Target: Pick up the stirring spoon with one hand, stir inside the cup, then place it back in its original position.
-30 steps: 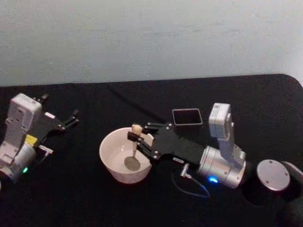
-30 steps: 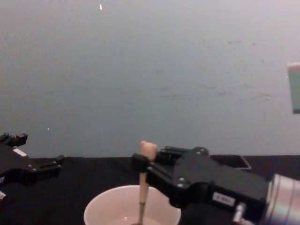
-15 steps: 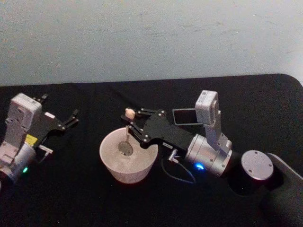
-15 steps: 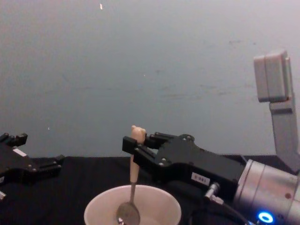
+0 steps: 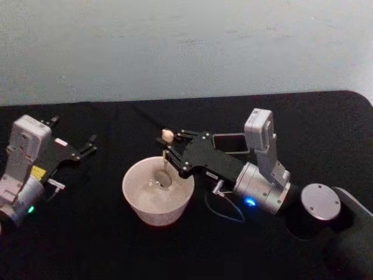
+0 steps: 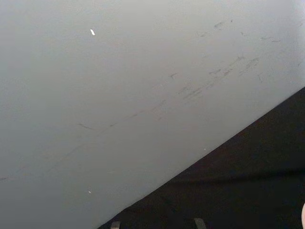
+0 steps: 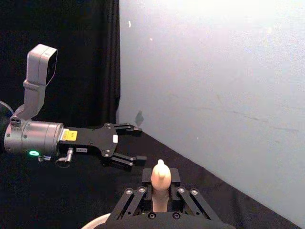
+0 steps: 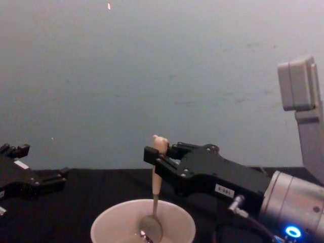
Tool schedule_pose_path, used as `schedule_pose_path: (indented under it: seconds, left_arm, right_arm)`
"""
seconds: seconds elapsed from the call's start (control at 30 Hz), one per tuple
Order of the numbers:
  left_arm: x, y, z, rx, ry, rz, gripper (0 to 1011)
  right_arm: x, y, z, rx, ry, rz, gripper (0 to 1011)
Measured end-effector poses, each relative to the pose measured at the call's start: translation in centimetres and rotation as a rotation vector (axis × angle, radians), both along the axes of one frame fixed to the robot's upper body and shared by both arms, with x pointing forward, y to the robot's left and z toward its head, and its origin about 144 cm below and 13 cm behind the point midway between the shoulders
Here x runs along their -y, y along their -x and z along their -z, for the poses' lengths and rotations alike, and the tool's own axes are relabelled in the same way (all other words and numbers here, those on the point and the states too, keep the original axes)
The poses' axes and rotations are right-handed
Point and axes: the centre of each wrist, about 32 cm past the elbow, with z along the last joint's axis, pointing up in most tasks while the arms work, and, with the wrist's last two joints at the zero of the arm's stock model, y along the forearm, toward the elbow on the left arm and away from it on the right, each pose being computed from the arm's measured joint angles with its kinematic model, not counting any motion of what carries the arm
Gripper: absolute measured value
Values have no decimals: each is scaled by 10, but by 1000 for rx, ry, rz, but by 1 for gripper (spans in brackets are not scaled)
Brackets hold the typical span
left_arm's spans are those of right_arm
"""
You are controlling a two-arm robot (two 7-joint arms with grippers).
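A black tabletop (image 5: 116,119) runs back to a pale grey wall (image 5: 186,46), with the cream cup (image 5: 133,201) left of its middle, toward the front edge, and the dark grey holder (image 5: 229,142) farther back, partly behind the right arm. The right gripper (image 5: 167,149) reaches over the cup's rim, its 2 fingers clamped on the beige handle of the stirring spoon (image 8: 156,174), which hangs nearly upright with its silver bowl down inside the cup. The left gripper (image 7: 137,143) rests near the tabletop's left edge, fingers spread and holding nothing.
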Motion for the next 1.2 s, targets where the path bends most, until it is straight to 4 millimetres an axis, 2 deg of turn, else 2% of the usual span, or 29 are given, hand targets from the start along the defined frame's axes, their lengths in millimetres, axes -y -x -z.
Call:
schedule_pose_path:
  seconds: [0.3,0.63,1.0,1.2]
  left_arm:
    - [0,0,0,0,0,0,1001]
    - [0,0,0,0,0,0,1001]
    - [0,0,0,0,0,0,1001]
    - [0,0,0,0,0,0,1001]
  right_arm:
    - [12,4,-3,4,3,7,202]
    - [28,21,-4,2,27,-43,203]
    - [14,35,-3,-19,8,-130,202]
    - [1,32,-2,-21,-3,-141,202]
